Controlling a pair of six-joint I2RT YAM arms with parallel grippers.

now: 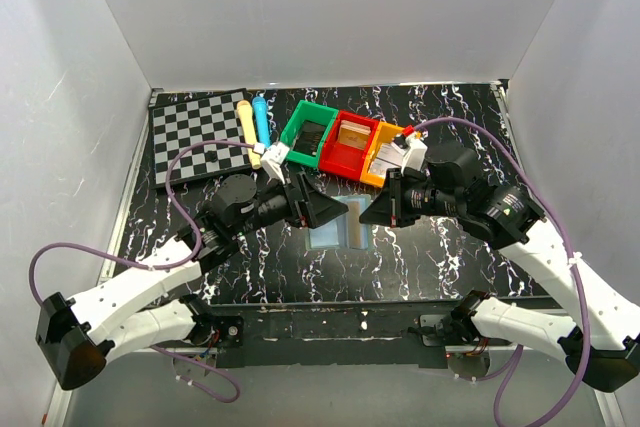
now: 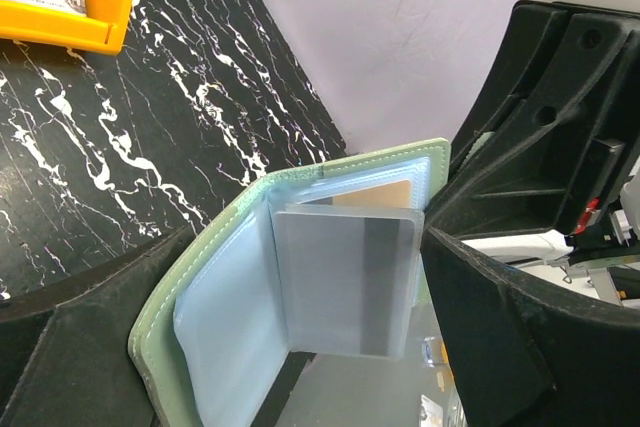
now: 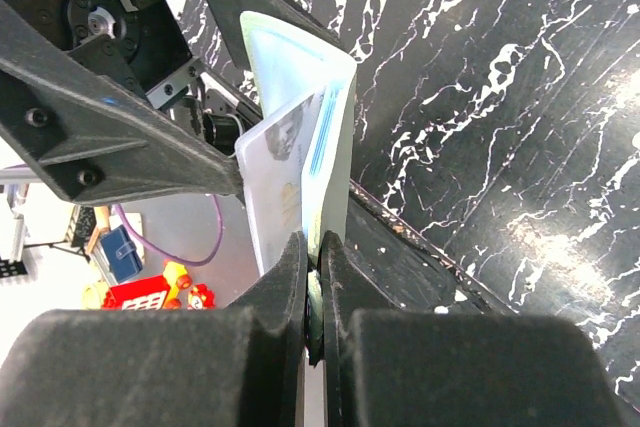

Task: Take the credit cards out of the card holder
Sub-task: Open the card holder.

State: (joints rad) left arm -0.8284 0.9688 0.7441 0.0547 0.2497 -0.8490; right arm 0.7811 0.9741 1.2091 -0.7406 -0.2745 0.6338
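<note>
**Thin, limp sleeves and slick cards: grip the cover, pull by the card's free edge**

Closest in the right wrist view, the right gripper [image 3: 315,247] has its fingers [image 3: 275,297] clenched on one thin edge of the card holder [image 3: 290,147], which it holds up above the table [image 1: 430,257]. The holder is open. Its cover is soft and bends, and its clear inner sleeves look floppy, so it probably twists if pulled from one side only.

The credit cards [image 2: 345,287] are in those sleeves: a grey one with a dark stripe in front, and a tan-orange card [image 2: 378,193] peeking out behind. They look light, stiff and smooth, and likely slippery. The best hold is probably a pinch on an exposed short edge, pulling straight along the sleeve.

The left gripper [image 1: 335,211] has its fingers spread on either side of the holder, but I cannot tell whether they are pressing it.

Farther back are the orange bin [image 2: 90,27], red bin [image 1: 345,142], green bin [image 1: 305,132] and a checkered mat [image 1: 195,132].
</note>
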